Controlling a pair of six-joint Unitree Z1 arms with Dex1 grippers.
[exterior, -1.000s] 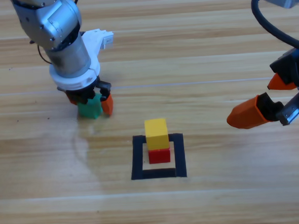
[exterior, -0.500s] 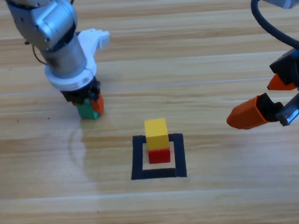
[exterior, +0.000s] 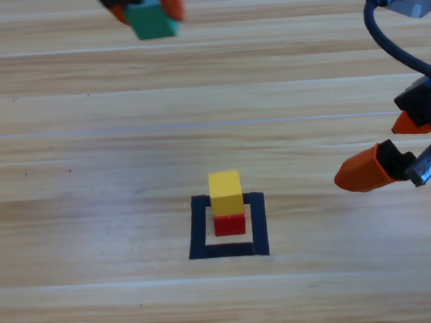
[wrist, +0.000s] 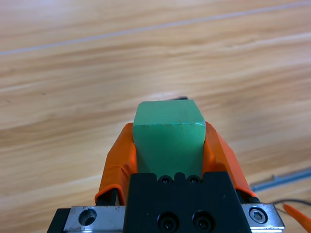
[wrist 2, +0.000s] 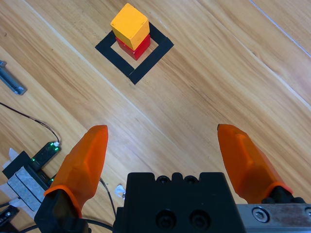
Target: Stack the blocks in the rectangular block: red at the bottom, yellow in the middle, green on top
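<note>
— Since a second ago, the left gripper (exterior: 145, 6) has carried green (exterior: 150, 20) off the table, up to the top edge.
— Still clamped?
— Yes, between both jaws.
— The stack?
— Yellow (exterior: 225, 192) on red (exterior: 229, 224), inside the outline (exterior: 198, 228).
— Right gripper (exterior: 394, 147)?
— Jaws wide apart, at the right edge.
</note>
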